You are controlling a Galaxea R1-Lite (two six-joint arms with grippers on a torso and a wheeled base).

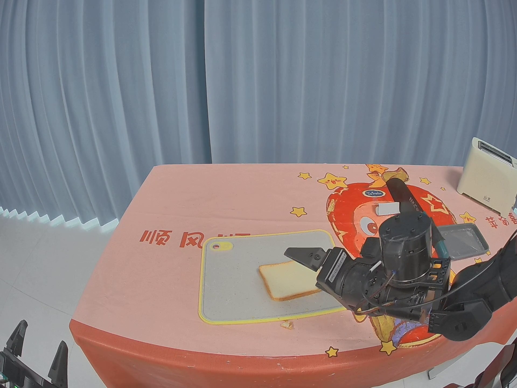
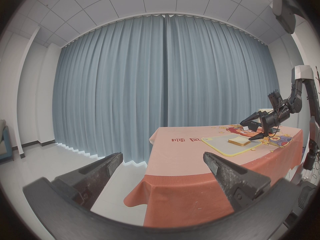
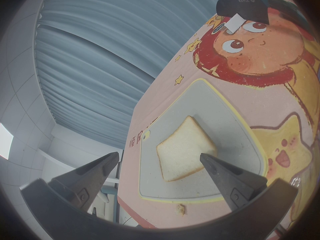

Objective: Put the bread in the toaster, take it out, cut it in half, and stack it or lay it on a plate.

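Note:
A slice of white bread (image 1: 288, 280) (image 3: 185, 149) lies flat on the grey, yellow-rimmed cutting board (image 1: 237, 286) (image 3: 230, 124). My right gripper (image 1: 301, 262) (image 3: 159, 156) (image 2: 250, 130) hovers open at the slice's right edge, one finger above it and one lower, with nothing held. The cream toaster (image 1: 487, 176) stands at the table's far right corner. A black-bladed knife (image 1: 401, 192) (image 3: 243, 5) lies behind the right arm, beside a grey tray (image 1: 463, 241). My left gripper (image 1: 37, 351) (image 2: 162, 155) is open and empty, low and off the table's left front corner.
The table (image 1: 177, 206) is covered by a pink cartoon cloth. A small crumb (image 1: 287, 325) (image 3: 180, 209) lies just in front of the board, near the table's front edge. Grey curtains hang behind the table.

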